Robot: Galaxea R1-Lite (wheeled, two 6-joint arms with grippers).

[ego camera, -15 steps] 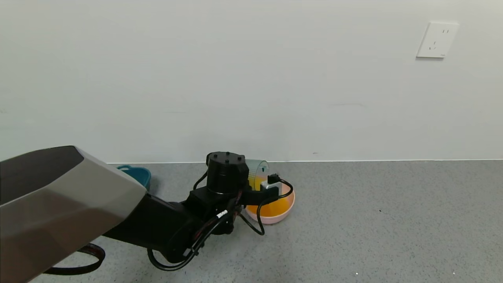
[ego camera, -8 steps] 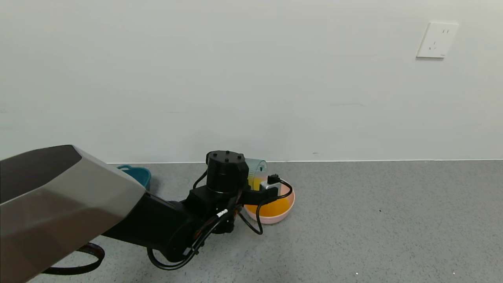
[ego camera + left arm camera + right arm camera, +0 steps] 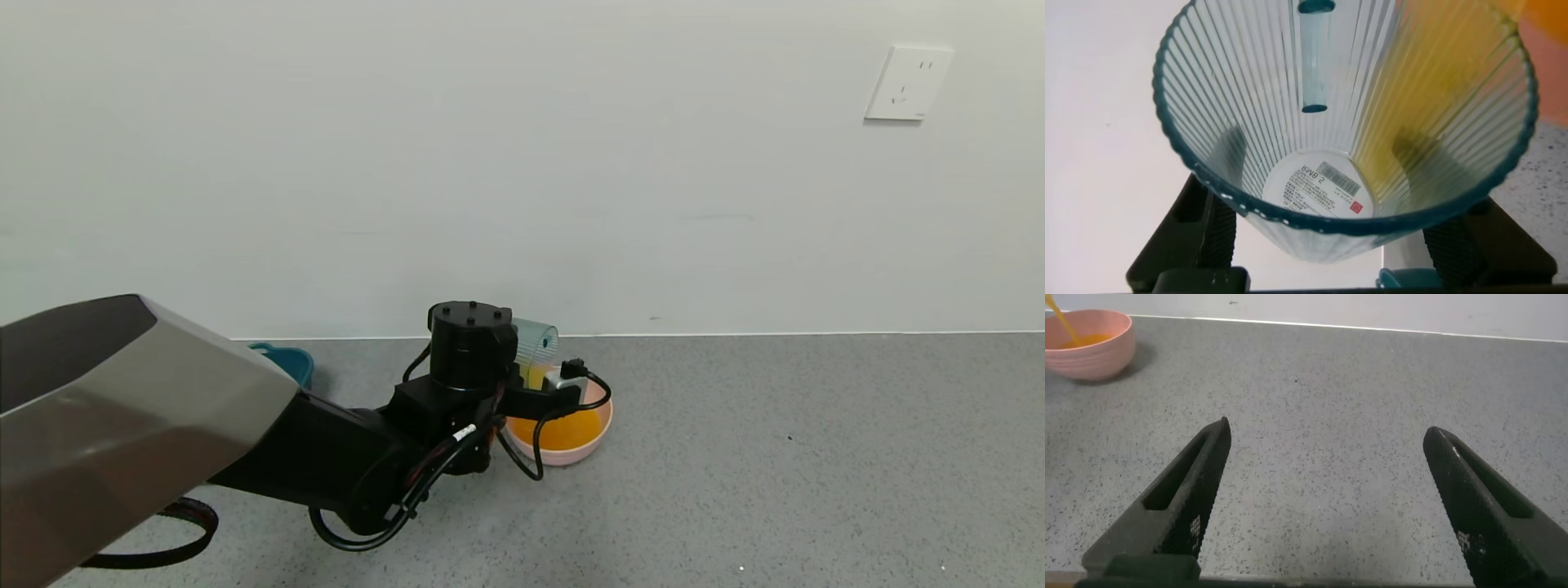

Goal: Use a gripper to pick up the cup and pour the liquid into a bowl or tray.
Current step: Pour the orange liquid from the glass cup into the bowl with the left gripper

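My left gripper (image 3: 545, 369) is shut on the pale teal ribbed cup (image 3: 536, 345) and holds it tipped on its side over the pink bowl (image 3: 573, 454). Orange liquid (image 3: 567, 428) lies in the bowl. In the left wrist view I look into the cup's mouth (image 3: 1339, 122). A thin film of liquid (image 3: 1437, 106) runs along one wall, and the black fingers (image 3: 1212, 237) press both sides. My right gripper (image 3: 1327, 433) is open and empty over the grey counter, far from the bowl (image 3: 1090, 345). A thin orange stream (image 3: 1061, 322) falls into the bowl.
A dark teal tray (image 3: 287, 364) stands by the wall, partly hidden behind my left arm. The white wall runs close behind the bowl, with a socket (image 3: 908, 83) high on the right. Grey counter (image 3: 816, 457) stretches to the right.
My left gripper has risen slightly and tipped the cup further over the bowl. Less liquid shows in the cup. The bowl has not moved.
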